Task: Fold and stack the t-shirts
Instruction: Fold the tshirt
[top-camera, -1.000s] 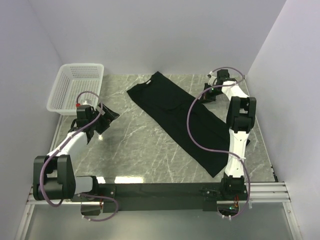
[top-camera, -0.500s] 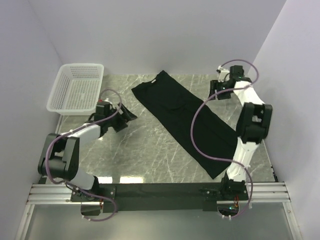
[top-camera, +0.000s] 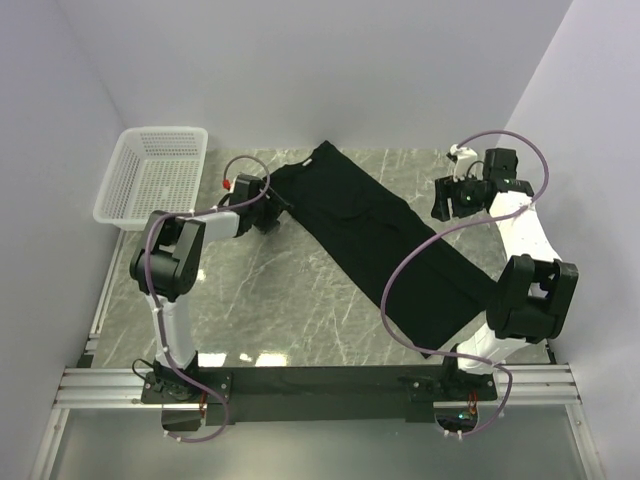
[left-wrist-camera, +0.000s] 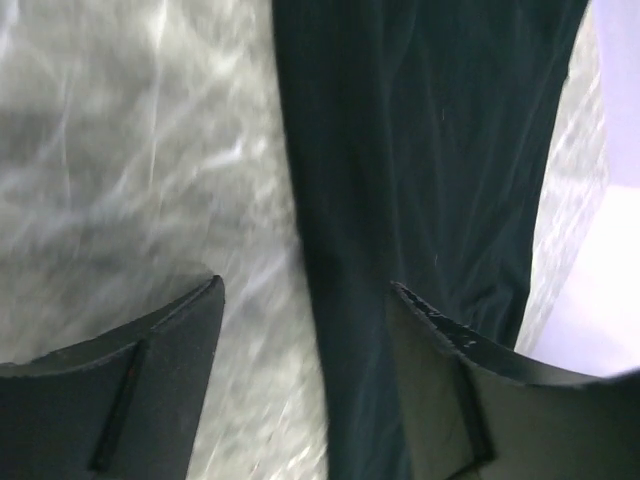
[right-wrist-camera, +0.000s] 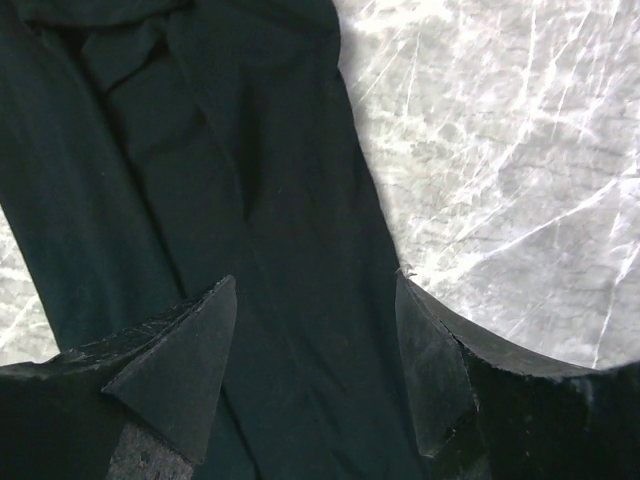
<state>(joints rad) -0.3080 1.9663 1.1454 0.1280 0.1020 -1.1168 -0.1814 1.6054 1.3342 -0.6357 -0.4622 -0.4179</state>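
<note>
- One black t-shirt (top-camera: 385, 235) in view, lying flat on the marble table (top-camera: 300, 300) as a long narrow strip already doubled lengthwise.
- Long axis runs diagonally, from the far end near the table's middle-left to the near end on the right side. One end sits well right of the white mesh basket (top-camera: 155, 180).
- Left gripper (top-camera: 275, 205) is at the strip's far end, on its left edge. It is the nearer tool by far.
- In the left wrist view the left gripper (left-wrist-camera: 305, 300) has its jaws apart with nothing held. One finger is over bare marble and the other over the cloth, so the shirt (left-wrist-camera: 420, 160) edge runs between them.
- Right gripper (top-camera: 447, 200) hangs to the right of the strip's middle, apart from the cloth in the top view.
- In the right wrist view the right gripper (right-wrist-camera: 315, 290) is also spread and empty. The dark cloth (right-wrist-camera: 250, 200) fills the gap, with its right edge near one finger.
- Likely next step is a pinch on that far end by the left arm and a drag of the shirt to the left.
- Risk is catching only the top layer.
</note>
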